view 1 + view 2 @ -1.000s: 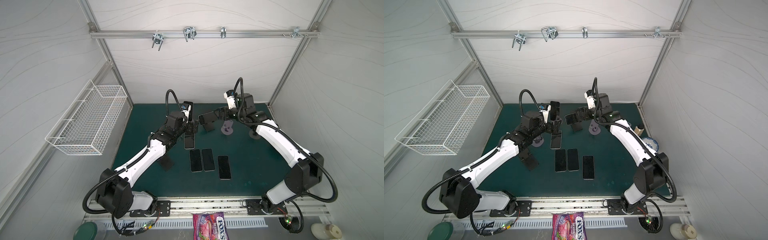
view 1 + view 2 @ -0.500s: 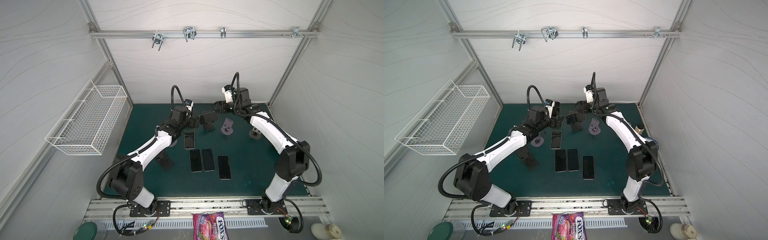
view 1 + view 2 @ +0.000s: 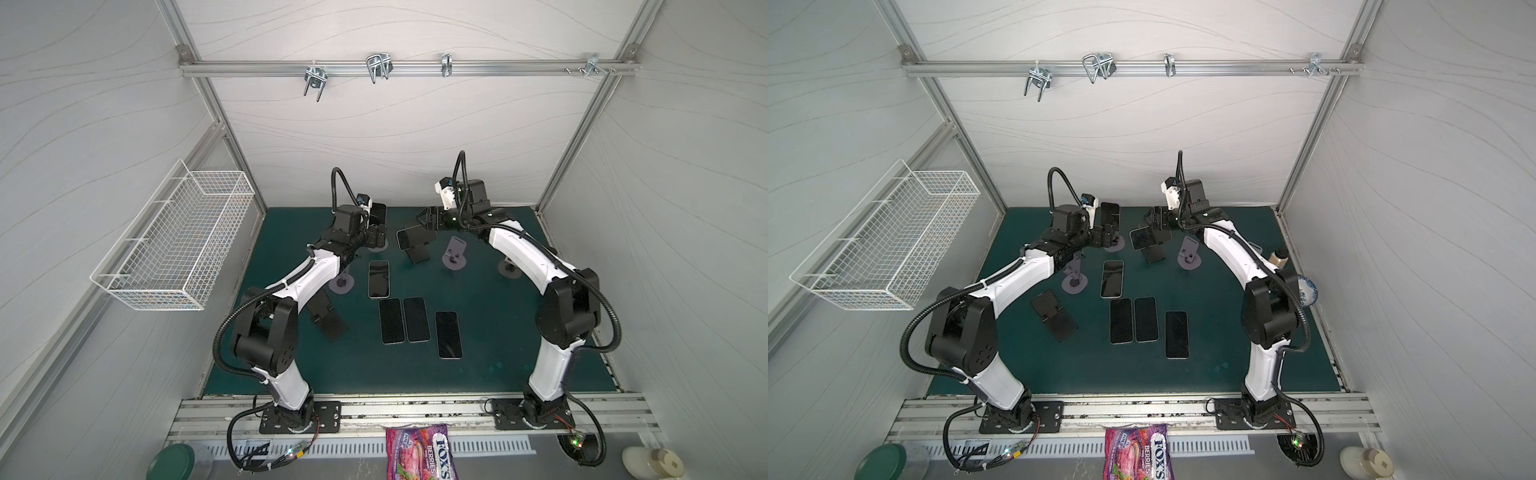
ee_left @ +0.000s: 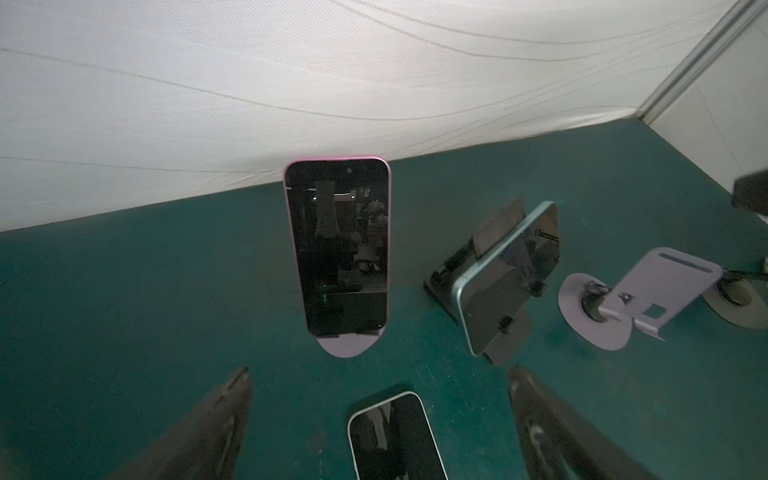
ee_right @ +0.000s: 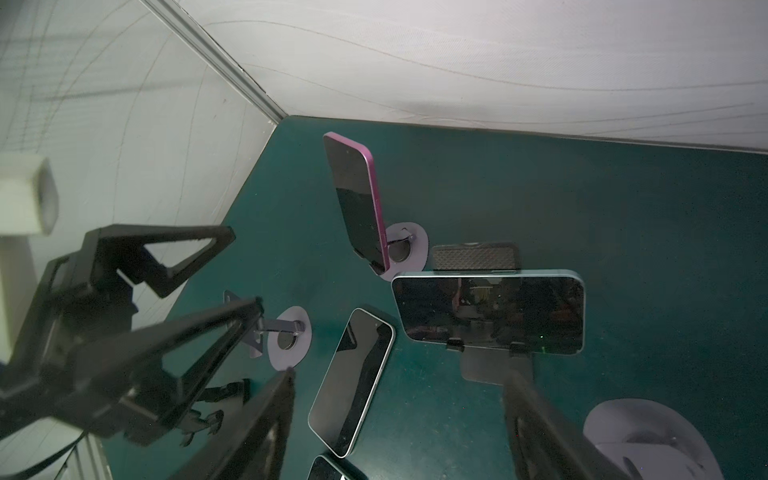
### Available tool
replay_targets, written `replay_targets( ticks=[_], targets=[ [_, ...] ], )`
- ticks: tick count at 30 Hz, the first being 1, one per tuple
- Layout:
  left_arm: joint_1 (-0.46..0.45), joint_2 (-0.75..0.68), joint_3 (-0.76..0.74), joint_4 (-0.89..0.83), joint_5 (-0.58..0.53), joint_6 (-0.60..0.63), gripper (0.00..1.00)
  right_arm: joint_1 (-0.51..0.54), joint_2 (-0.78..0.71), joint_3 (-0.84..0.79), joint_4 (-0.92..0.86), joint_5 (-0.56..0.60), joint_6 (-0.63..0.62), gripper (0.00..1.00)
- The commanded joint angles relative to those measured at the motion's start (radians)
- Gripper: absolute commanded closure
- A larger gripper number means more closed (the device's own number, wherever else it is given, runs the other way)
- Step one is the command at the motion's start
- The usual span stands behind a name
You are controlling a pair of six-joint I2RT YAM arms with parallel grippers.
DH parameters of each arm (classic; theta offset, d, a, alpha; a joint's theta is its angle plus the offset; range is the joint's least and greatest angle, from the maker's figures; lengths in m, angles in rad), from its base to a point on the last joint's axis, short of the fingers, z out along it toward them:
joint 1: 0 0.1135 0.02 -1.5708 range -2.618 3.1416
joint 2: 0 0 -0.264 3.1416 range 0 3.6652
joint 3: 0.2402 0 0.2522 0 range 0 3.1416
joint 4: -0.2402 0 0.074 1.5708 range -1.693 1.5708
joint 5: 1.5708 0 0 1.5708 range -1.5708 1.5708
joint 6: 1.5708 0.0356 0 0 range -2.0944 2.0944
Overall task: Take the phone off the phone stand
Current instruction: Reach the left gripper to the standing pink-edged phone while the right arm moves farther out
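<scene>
Two phones sit on stands at the far end of the desk (image 4: 124, 291). A pink phone (image 4: 338, 245) stands upright on a lilac stand (image 4: 347, 347), left of centre. A blue phone (image 5: 488, 311) lies sideways on a black stand (image 5: 496, 368) just to its right.

The left claw (image 4: 380, 376) is wide and empty, squared up to the pink phone from the near side. The right claw (image 5: 399, 374) is also parted with nothing between its fingers, and it faces the blue phone.

For the pink phone, I would bring the claw in level so its fingers straddle the long edges above the stand's lip. Close firmly, then lift up and slightly nearward (a straight pull back would probably tip so light a stand). The glass looks slick, so grip the rims rather than the face. Mind the flat phone (image 4: 395, 436) lying just near of the stand, and keep the two arms from crowding each other.
</scene>
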Motion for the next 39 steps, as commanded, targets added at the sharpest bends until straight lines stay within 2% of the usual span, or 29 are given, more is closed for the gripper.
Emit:
replay_targets(
  ticks=[1, 8, 23, 33, 39],
  targets=[
    [0.037, 0.065, 0.117, 0.029, 0.024, 0.028, 0.03, -0.004, 0.035, 0.028, 0.036, -0.095, 0.058, 0.22],
    [0.071, 0.197, 0.3, -0.071, 0.042, 0.047, 0.03, -0.001, 0.042, 0.067, 0.028, -0.166, 0.113, 0.24],
    [0.071, 0.314, 0.41, -0.078, 0.124, -0.062, 0.03, 0.007, 0.016, 0.09, -0.002, -0.195, 0.101, 0.24],
    [0.065, 0.37, 0.47, -0.109, 0.117, -0.025, 0.03, -0.024, 0.015, 0.052, 0.032, -0.242, 0.138, 0.25],
    [0.062, 0.41, 0.52, -0.136, 0.113, -0.013, 0.03, -0.028, 0.023, 0.075, -0.005, -0.235, 0.076, 0.24]
  ],
)
